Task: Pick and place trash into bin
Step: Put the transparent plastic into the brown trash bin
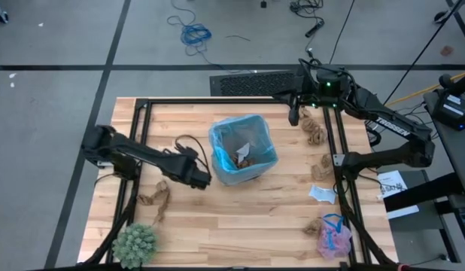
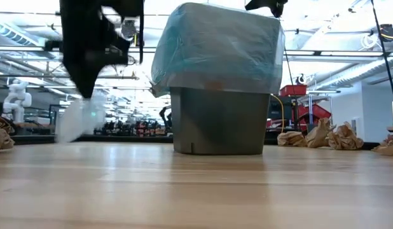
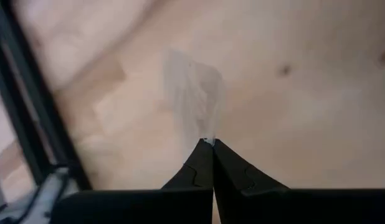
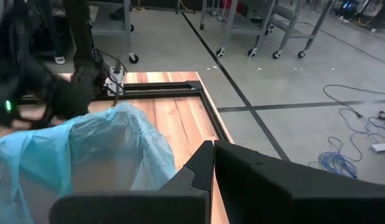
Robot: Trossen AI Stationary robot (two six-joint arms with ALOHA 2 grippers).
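Just left of the small dark wastebasket lined with a light-blue plastic bag [image 1: 242,148], which stands near the middle of the pale wooden table [image 1: 240,226], the left gripper [image 1: 201,179] hangs above the boards with its fingers pinched together on a thin, pale translucent scrap [image 3: 195,93]; the low view shows that scrap [image 2: 79,116] dangling clear of the wood. I judge this to be the carry step: the piece is lifted but not yet over the bag's rim. Next, the arm must rise enough to clear the rim, travel sideways over the opening, and part its fingers there.

By the far edge behind the bin waits the right gripper [image 1: 293,115], its fingers closed on nothing. Crumpled brown paper wads [image 1: 315,129] lie along the right edge, a white paper bit [image 1: 321,193] beside them, a pink mesh puff with blue string [image 1: 332,237] near the front right corner, and another brown wad [image 1: 155,199] toward the front left.
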